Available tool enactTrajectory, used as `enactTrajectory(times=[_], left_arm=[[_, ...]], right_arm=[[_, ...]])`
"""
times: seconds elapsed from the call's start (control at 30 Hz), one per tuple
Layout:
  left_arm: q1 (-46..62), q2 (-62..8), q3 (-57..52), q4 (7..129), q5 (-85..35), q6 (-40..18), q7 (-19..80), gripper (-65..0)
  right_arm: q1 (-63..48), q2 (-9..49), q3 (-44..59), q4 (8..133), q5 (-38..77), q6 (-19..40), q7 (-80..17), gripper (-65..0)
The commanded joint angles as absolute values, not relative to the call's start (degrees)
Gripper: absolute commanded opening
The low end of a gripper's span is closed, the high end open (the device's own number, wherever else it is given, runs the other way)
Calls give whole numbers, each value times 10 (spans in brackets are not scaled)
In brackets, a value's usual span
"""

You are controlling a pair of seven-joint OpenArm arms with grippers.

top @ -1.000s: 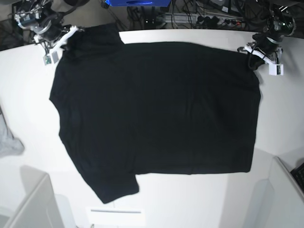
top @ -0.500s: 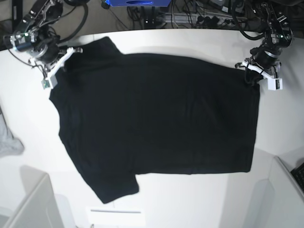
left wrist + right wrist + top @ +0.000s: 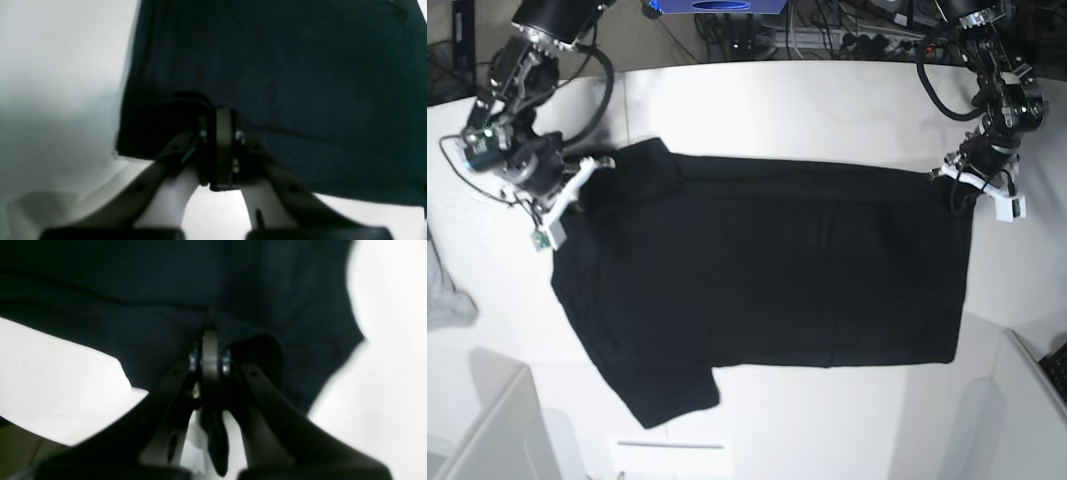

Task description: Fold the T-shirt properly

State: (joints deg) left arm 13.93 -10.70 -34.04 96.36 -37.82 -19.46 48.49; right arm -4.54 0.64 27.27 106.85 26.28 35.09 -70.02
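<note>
The black T-shirt [image 3: 767,270] lies spread on the white table [image 3: 777,110], with one sleeve at the front left. No print shows. My right gripper [image 3: 577,195], at the left of the base view, is shut on the shirt's far left corner near the other sleeve. In the right wrist view the right gripper [image 3: 210,336] pinches a bunched fold of the shirt [image 3: 166,280]. My left gripper [image 3: 962,195] is shut on the far right corner. In the left wrist view the left gripper [image 3: 222,113] clamps the edge of the shirt [image 3: 283,66].
A small light-grey cloth [image 3: 445,300] lies at the table's left edge. White box walls stand at the front left [image 3: 497,430] and front right [image 3: 1027,400]. A white slip [image 3: 672,455] lies at the front edge. Cables [image 3: 847,35] run behind the table.
Both grippers have moved toward the front of the table, drawing the shirt's far edge with them. The shirt now covers less of the table's far side.
</note>
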Motion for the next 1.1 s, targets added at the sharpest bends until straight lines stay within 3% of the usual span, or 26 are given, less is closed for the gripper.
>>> enactTrajectory(times=[0.0,0.37,0.6,0.7,1.07], left_arm=[[133,-114,-343,966,-386,-196,474,-650],[77,-111,-343,956,-261,-196,475,-650],[28,-113,-305,903,-218,-196,484,-650],[5,-113,-288,887,-196,-196,484,-650],[-54,-114,-290,814,-189,-196,484,-650]], right_arm=[[-26,13,274,1069,269,347,-687,-650],[78,40,269,923,269,341,-688,-650],[133,60,208,829,269,338,-655,-650],[147,60,205,806,269,308,-650,-650],[170,60,204,744,269,295,-620,-650]])
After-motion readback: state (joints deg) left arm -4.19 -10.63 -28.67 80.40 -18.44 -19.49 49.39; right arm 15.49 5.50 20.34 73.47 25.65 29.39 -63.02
